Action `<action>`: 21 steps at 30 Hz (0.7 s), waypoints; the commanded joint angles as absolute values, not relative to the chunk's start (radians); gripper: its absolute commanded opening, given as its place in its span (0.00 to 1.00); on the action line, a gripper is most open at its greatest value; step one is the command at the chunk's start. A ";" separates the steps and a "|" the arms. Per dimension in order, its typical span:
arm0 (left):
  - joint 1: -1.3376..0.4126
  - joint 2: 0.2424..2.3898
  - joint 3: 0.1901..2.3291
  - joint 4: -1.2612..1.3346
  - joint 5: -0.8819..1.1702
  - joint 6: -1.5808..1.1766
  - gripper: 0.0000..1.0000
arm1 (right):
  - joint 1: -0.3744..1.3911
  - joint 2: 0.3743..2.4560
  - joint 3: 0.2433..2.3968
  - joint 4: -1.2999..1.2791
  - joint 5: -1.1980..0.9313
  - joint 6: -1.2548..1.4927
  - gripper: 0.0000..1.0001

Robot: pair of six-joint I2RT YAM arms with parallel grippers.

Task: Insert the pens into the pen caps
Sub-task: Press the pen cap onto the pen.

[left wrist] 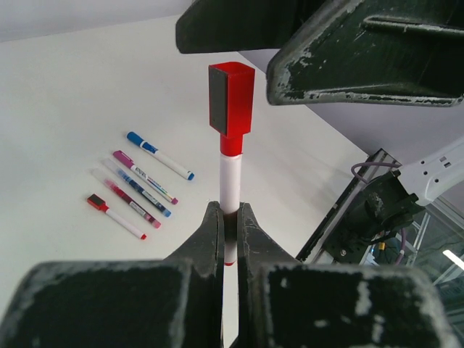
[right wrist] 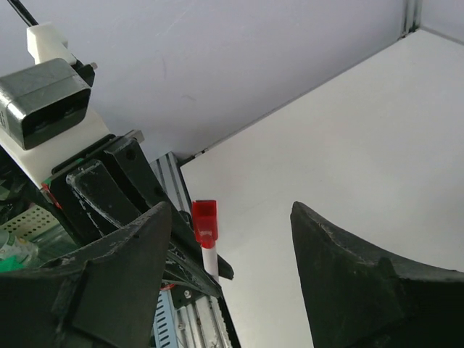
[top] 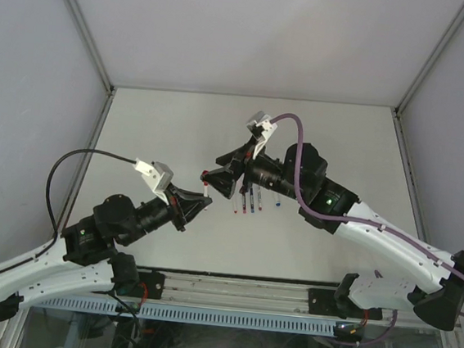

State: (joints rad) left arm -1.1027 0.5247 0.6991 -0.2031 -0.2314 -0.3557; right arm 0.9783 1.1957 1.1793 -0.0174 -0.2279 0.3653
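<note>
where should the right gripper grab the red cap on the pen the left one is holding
Take the red cap by its square block, pinching two opposite flat faces. Come in from the side, across the pen's length, clear of the left gripper, which clamps the pen low on the barrel and leaves the cap free. The right gripper is open, cap in view between its fingers.

White table (top: 342, 143), five pens (left wrist: 145, 191) lying side by side, loosely parallel
</note>
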 commanded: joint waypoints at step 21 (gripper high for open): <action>-1.097 0.532 0.709 -0.163 -0.221 -0.356 0.00 | 1.049 1.277 1.283 -0.049 -0.205 0.339 0.33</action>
